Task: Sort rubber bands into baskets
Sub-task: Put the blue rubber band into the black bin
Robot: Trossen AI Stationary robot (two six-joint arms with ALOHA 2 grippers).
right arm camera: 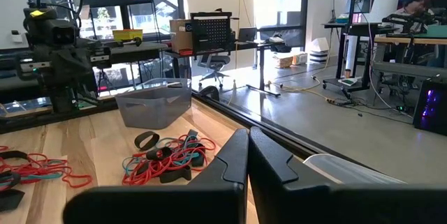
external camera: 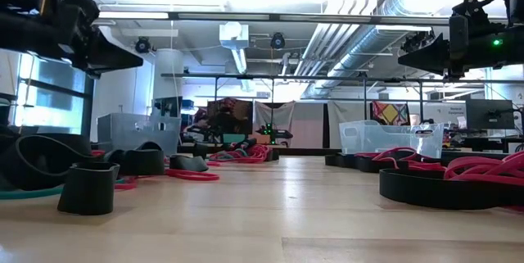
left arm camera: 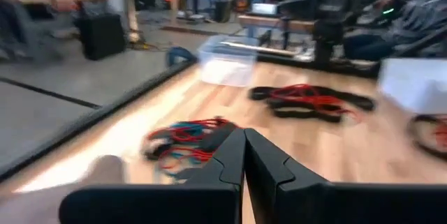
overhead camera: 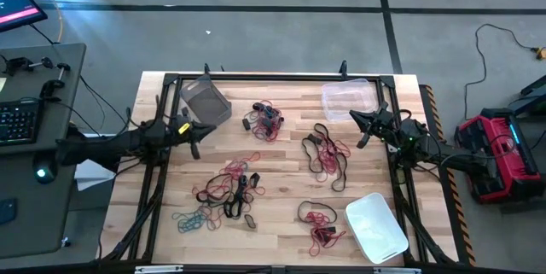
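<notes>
Hovering above the left edge of the table, the left gripper [overhead camera: 194,131] has its two dark fingers pressed flat together and carries nothing; its arm reaches in level from the left side, well clear of the wood. Just beyond its tip stands the grey-tinted basket [overhead camera: 206,101], a small translucent tub with rounded corners, set at a tilt to the table edge. Ahead of the fingers lies a loose tangle of red and teal-blue rubber bands [left arm camera: 187,142], thin floppy loops mixed with a few flat dark ones.

Across the table, the right gripper [overhead camera: 365,125] mirrors that pose: fingers closed tight on nothing, arm stretched in level from the right side and raised above the surface. Close beside it, toward the far edge, sits the clear basket [overhead camera: 349,100], glossy and see-through. Between this gripper and the table's middle sprawls a pile of dark brown and red bands [overhead camera: 325,156]. Farther from it, near the front right corner, lies the whitish basket [overhead camera: 376,227], milky and shallow, with a small heap of red and dark loops [overhead camera: 319,224] beside it.

More bands lie scattered in clumps over the pale, planked wooden table [overhead camera: 281,189], red ones most visible, a teal cluster [overhead camera: 191,218] toward the front left.
</notes>
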